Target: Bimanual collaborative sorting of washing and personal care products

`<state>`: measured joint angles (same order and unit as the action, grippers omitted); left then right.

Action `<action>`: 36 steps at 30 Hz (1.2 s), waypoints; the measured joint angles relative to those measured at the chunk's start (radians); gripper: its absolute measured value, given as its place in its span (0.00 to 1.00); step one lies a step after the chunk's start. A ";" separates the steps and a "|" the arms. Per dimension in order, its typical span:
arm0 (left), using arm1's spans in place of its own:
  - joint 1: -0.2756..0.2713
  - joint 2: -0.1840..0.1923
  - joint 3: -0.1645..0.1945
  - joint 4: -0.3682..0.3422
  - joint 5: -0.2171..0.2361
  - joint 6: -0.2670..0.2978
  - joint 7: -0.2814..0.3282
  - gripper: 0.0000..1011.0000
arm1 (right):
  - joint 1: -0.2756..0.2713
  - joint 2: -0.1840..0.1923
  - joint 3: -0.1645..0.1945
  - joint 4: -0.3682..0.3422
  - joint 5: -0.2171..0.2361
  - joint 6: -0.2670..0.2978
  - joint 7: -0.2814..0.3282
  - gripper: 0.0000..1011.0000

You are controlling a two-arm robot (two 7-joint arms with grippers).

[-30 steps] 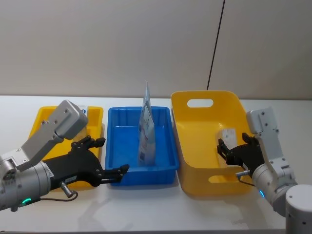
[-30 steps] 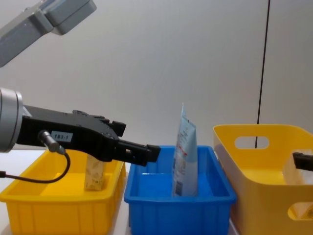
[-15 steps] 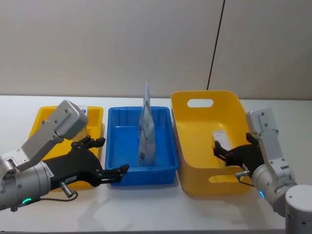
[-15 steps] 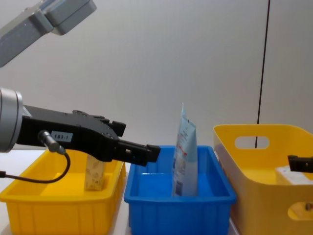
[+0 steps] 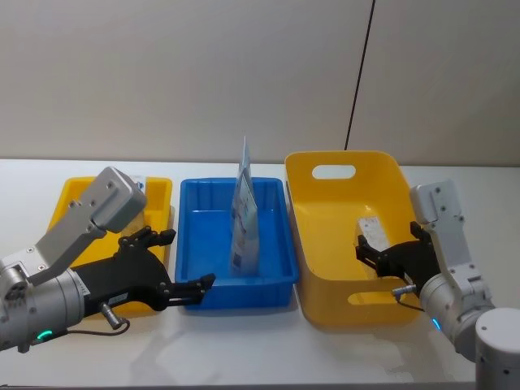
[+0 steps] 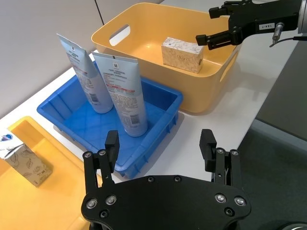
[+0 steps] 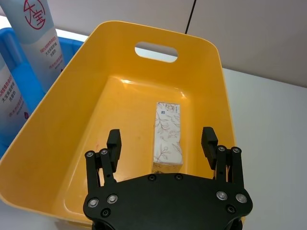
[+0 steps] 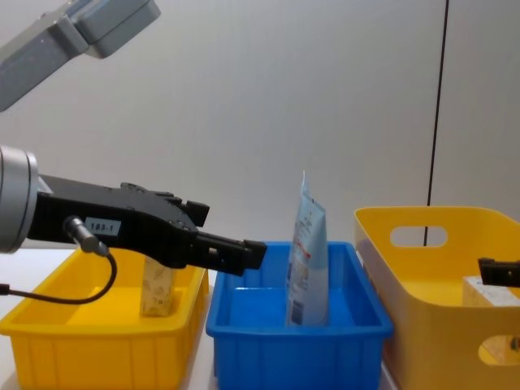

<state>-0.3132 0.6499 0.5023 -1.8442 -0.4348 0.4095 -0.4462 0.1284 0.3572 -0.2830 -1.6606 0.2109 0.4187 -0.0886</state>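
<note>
1. Yellow bins: two, a deep yellow bin (image 5: 325, 305) and a shallow yellow bin (image 5: 75, 195).
2. Blue bins: one, the blue bin (image 5: 207, 223).
3. Squeeze tubes: two, a nearer tube (image 6: 125, 96) and a farther tube (image 6: 85, 72), both in the blue bin.
4. Speckled cartons: two, a first carton (image 6: 182, 54) in the deep yellow bin and a second carton (image 6: 25, 162) in the shallow yellow bin.
5. Grippers: two, the left gripper (image 6: 159, 139) and the right gripper (image 7: 161, 135).

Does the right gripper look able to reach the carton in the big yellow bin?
Probably yes: the right gripper hangs open over the big yellow bin, near the carton, which lies alone on the bin's floor with nothing covering it.
</note>
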 joint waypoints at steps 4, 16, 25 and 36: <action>0.000 0.000 0.000 0.000 0.000 0.000 0.000 0.99 | 0.000 0.000 0.000 0.000 0.000 0.000 0.000 0.99; 0.000 0.000 0.000 0.000 0.000 0.000 0.000 0.99 | 0.000 0.000 0.000 0.000 0.000 0.000 0.000 0.99; 0.000 0.000 0.000 0.000 0.000 0.000 0.000 0.99 | 0.000 0.002 0.002 -0.002 0.000 -0.001 0.009 0.99; 0.000 0.000 0.000 0.000 0.000 0.000 0.000 0.99 | 0.017 0.029 0.007 -0.009 0.034 -0.017 0.104 0.99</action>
<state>-0.3132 0.6499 0.5023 -1.8442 -0.4348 0.4095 -0.4462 0.1452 0.3863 -0.2763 -1.6694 0.2453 0.4013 0.0151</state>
